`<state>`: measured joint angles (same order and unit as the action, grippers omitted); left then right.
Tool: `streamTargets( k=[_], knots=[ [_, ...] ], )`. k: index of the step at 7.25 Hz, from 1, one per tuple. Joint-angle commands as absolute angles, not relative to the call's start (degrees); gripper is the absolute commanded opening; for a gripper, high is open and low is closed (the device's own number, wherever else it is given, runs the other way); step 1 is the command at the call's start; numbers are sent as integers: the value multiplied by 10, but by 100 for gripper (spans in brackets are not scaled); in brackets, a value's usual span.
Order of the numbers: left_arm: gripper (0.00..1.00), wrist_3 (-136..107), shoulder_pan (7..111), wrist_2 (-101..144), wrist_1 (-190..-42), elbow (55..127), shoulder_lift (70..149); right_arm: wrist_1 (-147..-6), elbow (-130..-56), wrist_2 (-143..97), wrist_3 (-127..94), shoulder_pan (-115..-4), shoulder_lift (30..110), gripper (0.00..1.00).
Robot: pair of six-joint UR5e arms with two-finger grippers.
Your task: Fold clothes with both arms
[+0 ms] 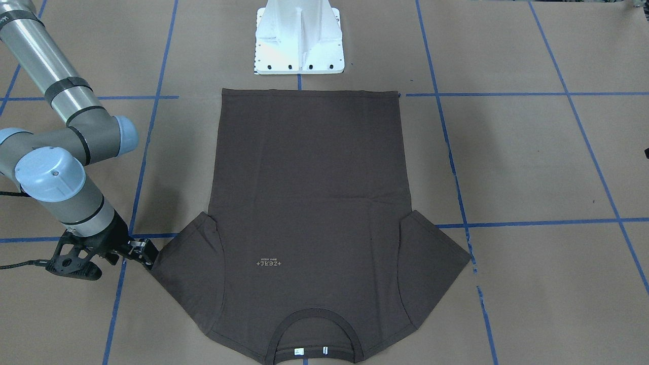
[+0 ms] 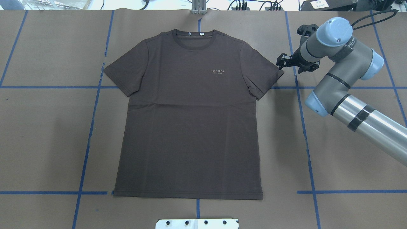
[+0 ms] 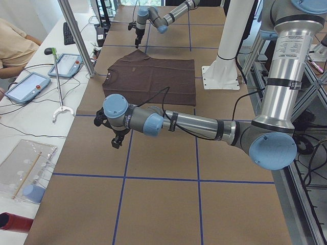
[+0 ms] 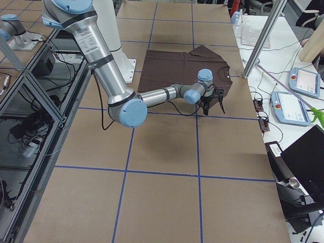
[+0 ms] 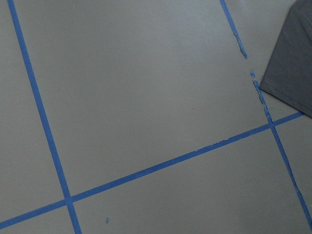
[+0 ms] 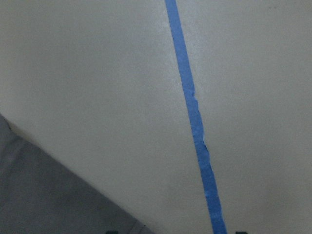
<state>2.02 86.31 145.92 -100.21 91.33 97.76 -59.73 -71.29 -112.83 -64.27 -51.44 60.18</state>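
The T-shirt [image 2: 190, 111] lies flat, chest up, mid-bench [image 2: 47, 143]. At the overhead view's upper right, the right claw [image 2: 282, 62] is spread open just beside the sleeve tip. It should go in low and bite both sleeve layers deeply. The left claw [image 3: 118, 140] hangs well apart from the shirt; I cannot tell its state.

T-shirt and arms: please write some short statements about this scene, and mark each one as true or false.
1. The T-shirt lies flat and unfolded on the table. True.
2. Its collar lies nearest the white pedestal. False: the hem does.
3. The right end effector is at the edge of a sleeve. True.
4. The left end effector grips the other sleeve. False: it is over bare table, apart from the T-shirt.
5. The chest lettering faces up. True.
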Motion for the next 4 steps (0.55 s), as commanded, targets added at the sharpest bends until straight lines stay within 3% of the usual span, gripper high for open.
streamTargets(
  k=[1, 2, 3, 4],
  knots=[
    [100, 20, 863, 1460, -1005, 914, 976, -598, -702, -1134, -644, -510, 596, 73],
    [100, 20, 863, 1462, -1005, 914, 974, -598, -698, -1133, -646, -505, 585, 65],
    [100, 20, 863, 1463, -1008, 914, 973, -599, -696, -1134, -647, -505, 585, 35],
    [100, 20, 863, 1463, -1009, 913, 970, -599, -694, -1134, -646, -505, 584, 18]
  ],
)
